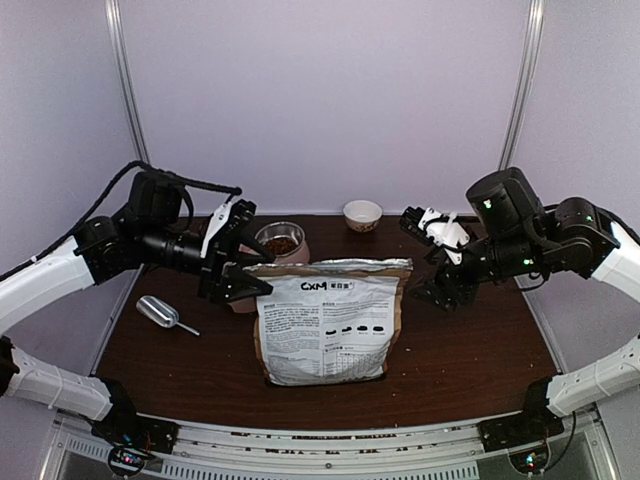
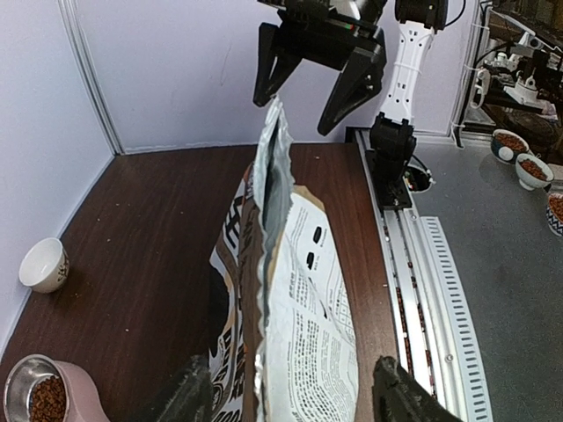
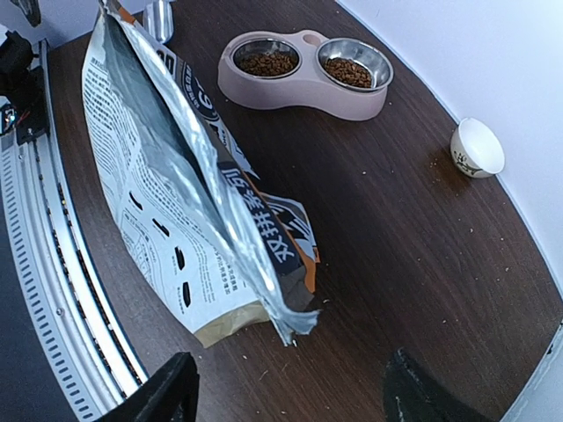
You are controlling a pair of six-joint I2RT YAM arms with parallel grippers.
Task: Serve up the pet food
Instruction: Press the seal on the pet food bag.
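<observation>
Since both steel bowls of the feeder already hold kibble, serving looks nearly done, and the step in hand seems to be pinching the bag's top edge shut. In the top view the bag stands upright at the centre of the frame, with its silver-lined mouth open. The feeder is just behind the bag's upper left corner. The left gripper sits at the bag's top left corner and the right gripper just off its top right corner. Both have their jaws spread wide and hold nothing. In the left wrist view that arm's fingers straddle the bag's edge without pinching it.

The scoop lies at centre left and a small white cup sits at upper centre. Neither is near a gripper.

Next, each arm probably needs to close on its top corner of the bag. The thin, floppy top edge could catch on a finger and pull the bag over, spilling whatever is left inside.
</observation>
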